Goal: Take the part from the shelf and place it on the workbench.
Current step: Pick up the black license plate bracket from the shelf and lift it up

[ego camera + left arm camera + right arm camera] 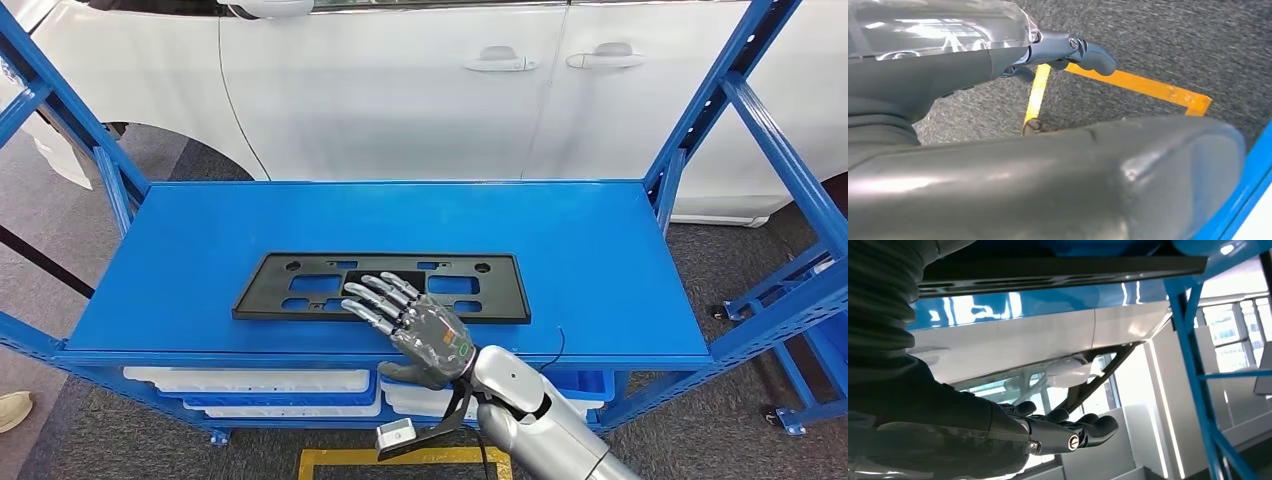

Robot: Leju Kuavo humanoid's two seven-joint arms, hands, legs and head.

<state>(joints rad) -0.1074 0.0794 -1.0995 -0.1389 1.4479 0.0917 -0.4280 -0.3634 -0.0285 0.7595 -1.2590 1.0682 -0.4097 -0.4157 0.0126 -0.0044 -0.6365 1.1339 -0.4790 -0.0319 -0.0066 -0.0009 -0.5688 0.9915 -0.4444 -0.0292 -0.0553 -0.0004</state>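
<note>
Matt black part [382,287], probably plastic, on glossy painted-metal shelf [600,260].

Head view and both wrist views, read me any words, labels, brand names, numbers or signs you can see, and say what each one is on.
None can be read in any view.
Black plate-holder part on the blue shelf: no lettering visible.
White car behind: no badge or plate shows.
Right hand: small coloured marks on its back, too small to read.
Yellow floor tape: plain, no text.

Blue uprights [690,130] flanking open shelf [590,250]
</note>
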